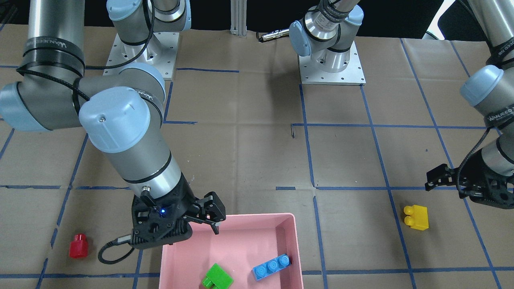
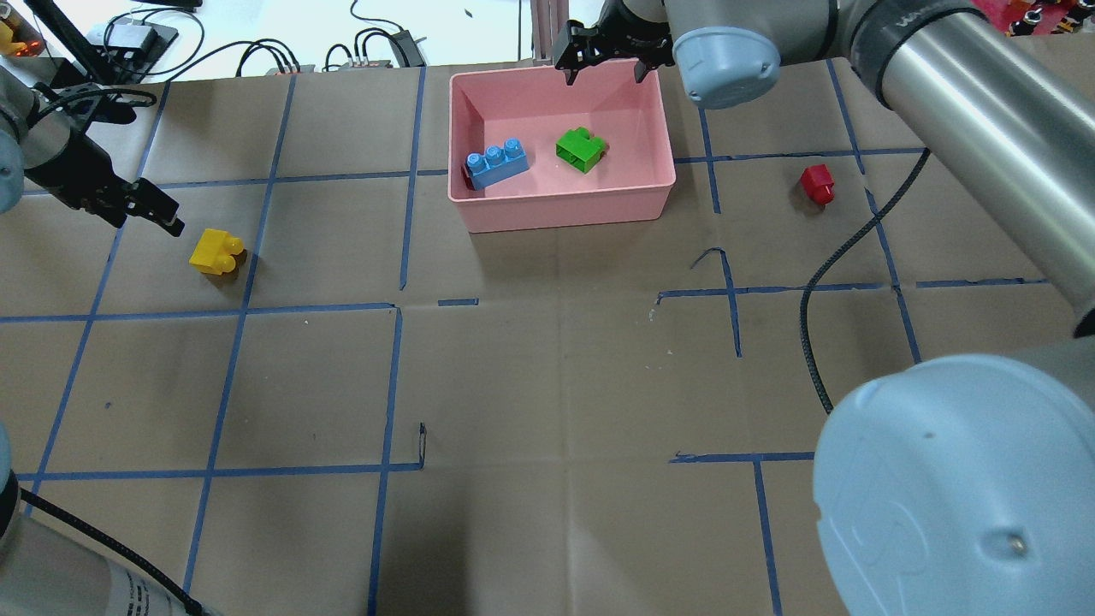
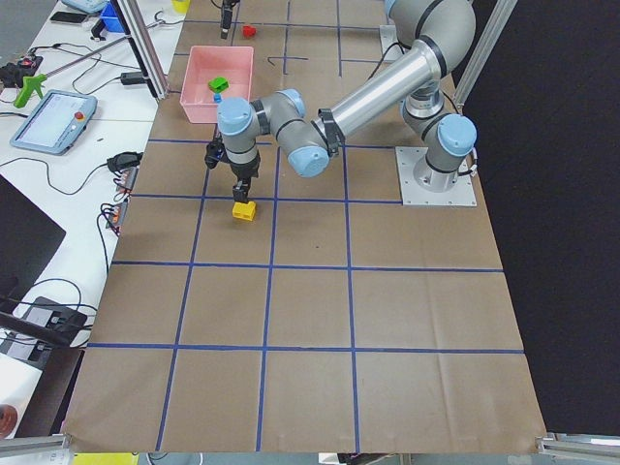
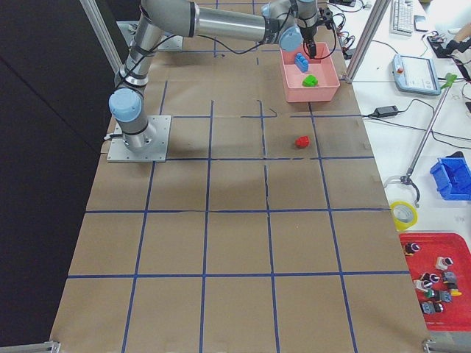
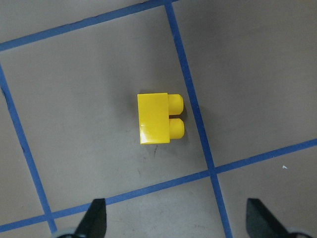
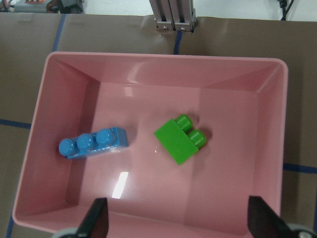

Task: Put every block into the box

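the work surface is a table (image 2: 547, 385) covered in brown paper and divided into squares by blue tape lines (image 2: 393, 385); the pink box (image 2: 565, 210) sits on the far side of the table from the robot, near the middle of its width; inside it you will find two bricks lying apart from each other; the three-stud blue brick (image 2: 496, 162) lies close to the wall on the robot's left; the green brick (image 2: 582, 150) lies on its side near the middle of the floor.

two bricks are outside the box, both on the paper; the red brick (image 2: 817, 183) lies to the robot's right of the box, apart from it; the yellow brick (image 2: 216, 251) lies well apart on the robot's left, tipped on its side with its two studs pointing sideways.

check the right gripper (image 2: 603, 75): it hovers above the box with its fingers spread wide and nothing between them; its wrist view looks straight down on both bricks in the box.

check the left gripper (image 5: 177, 222): it hangs above the paper just beside the yellow brick, fingers spread wide and empty; in its wrist view the brick lies ahead of the fingertips, not between them, and touches neither.
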Robot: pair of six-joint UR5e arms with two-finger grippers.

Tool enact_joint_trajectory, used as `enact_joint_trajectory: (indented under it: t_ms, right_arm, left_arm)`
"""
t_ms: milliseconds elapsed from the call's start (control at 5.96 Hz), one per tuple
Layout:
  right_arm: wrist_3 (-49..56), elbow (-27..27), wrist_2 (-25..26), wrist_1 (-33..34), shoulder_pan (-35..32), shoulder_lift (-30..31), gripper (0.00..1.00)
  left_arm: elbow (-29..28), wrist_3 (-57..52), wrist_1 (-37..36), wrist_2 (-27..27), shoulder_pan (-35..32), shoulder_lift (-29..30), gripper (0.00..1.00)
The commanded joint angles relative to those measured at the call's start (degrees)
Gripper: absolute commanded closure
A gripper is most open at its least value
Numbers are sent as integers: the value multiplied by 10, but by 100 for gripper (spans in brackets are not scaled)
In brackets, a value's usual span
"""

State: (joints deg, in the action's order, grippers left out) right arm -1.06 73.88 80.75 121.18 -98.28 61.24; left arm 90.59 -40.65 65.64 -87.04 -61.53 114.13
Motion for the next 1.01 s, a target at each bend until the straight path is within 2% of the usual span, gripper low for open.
enact_joint_trajectory:
  t_ms: [0, 168, 336, 504, 672, 839]
  right_arm:
    - [76, 110, 45, -10, 67, 88, 2]
    - [136, 157, 12, -7, 137, 101, 2]
    - [194, 166, 11, -3, 186, 101, 1]
    - [190, 169, 19, 15, 213, 91, 1]
    - [184, 169, 61, 27, 216, 73, 1]
    - [191, 168, 65, 88, 215, 47, 2]
  left_arm:
    - [1, 9, -46, 3, -2, 50, 3]
    - [1, 9, -61, 3, -5, 63, 3]
    - [1, 8, -69, 5, -6, 77, 3]
    - [1, 8, -72, 14, -10, 94, 3]
    - [2, 4, -71, 20, -14, 101, 3]
    - [6, 3, -71, 20, -14, 101, 3]
